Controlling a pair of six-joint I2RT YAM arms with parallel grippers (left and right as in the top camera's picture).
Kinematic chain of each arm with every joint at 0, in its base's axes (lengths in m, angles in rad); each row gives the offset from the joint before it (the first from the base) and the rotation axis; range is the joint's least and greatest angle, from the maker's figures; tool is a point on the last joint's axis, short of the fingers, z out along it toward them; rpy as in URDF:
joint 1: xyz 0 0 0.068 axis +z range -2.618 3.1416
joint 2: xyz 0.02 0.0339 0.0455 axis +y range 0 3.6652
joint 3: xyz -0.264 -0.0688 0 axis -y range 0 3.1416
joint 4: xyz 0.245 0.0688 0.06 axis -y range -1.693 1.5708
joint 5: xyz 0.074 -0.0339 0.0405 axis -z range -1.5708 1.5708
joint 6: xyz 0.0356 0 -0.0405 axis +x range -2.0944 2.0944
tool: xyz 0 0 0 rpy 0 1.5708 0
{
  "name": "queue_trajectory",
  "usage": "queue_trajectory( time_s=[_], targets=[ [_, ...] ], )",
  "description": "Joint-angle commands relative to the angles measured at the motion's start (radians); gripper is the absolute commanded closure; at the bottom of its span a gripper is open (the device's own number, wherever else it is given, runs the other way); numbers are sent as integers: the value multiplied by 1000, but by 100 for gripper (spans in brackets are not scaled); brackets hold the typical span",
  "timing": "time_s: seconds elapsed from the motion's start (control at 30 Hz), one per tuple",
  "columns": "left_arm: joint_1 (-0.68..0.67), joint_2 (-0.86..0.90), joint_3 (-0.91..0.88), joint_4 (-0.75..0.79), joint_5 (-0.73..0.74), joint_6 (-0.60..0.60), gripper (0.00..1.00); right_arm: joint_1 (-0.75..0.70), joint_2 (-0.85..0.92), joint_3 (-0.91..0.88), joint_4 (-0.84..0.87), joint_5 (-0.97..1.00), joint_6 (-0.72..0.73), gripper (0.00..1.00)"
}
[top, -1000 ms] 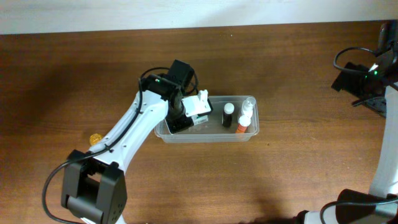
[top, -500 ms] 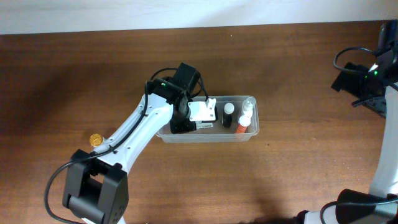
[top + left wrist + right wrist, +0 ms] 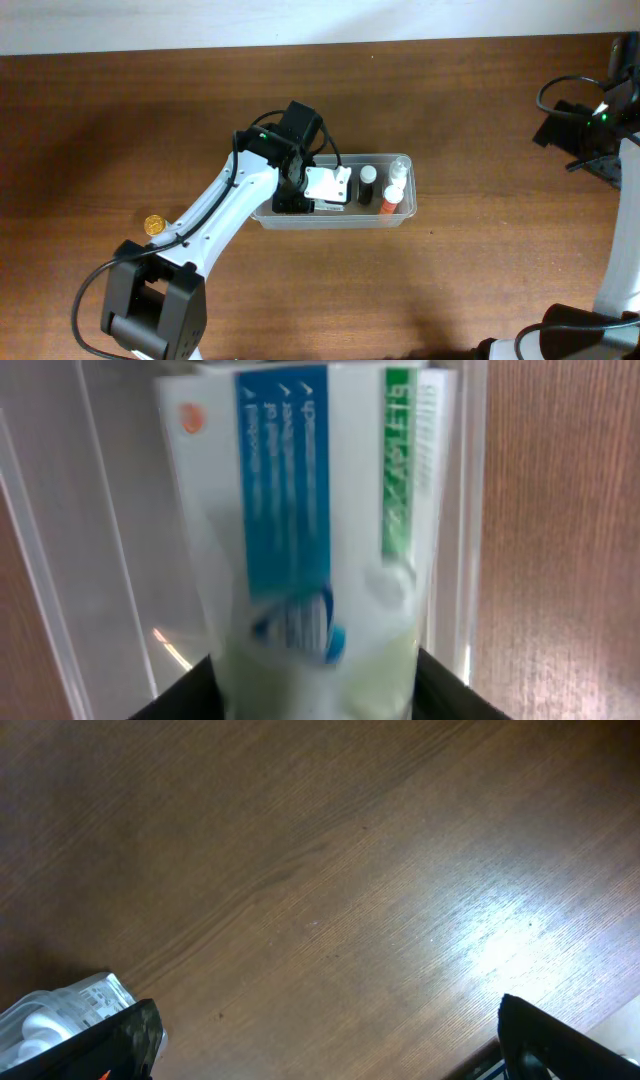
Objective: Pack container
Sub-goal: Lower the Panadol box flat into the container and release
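The container (image 3: 400,216), a clear plastic tub, sits mid-table. My left gripper (image 3: 312,192) is inside its left half, shut on a white box with blue and green print (image 3: 328,184). The box fills the left wrist view (image 3: 310,510), with the tub's clear walls (image 3: 465,510) around it. In the tub's right half stand a black bottle with a white cap (image 3: 367,187), an orange-labelled bottle (image 3: 391,199) and a clear bottle (image 3: 400,167). My right gripper (image 3: 325,1050) is open and empty above bare wood at the far right; the tub's corner (image 3: 60,1010) shows at its lower left.
A small yellow round object (image 3: 153,224) lies on the table left of the left arm. The right arm's gripper and cables (image 3: 590,125) are at the far right edge.
My left gripper has carried the white box slightly rightwards within the tub's left half. The right arm has not moved.
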Motion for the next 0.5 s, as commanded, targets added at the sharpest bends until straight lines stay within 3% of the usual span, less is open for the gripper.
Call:
queue_trajectory(
  time_s=[0.0, 0.47],
  targets=[
    [-1, 25, -10, 18, 23, 42, 47, -3, -11, 15, 1, 15, -2, 2],
    [-1, 151, -10, 70, 22, 42, 46, -3, -11, 15, 1, 15, -2, 2]
  ],
)
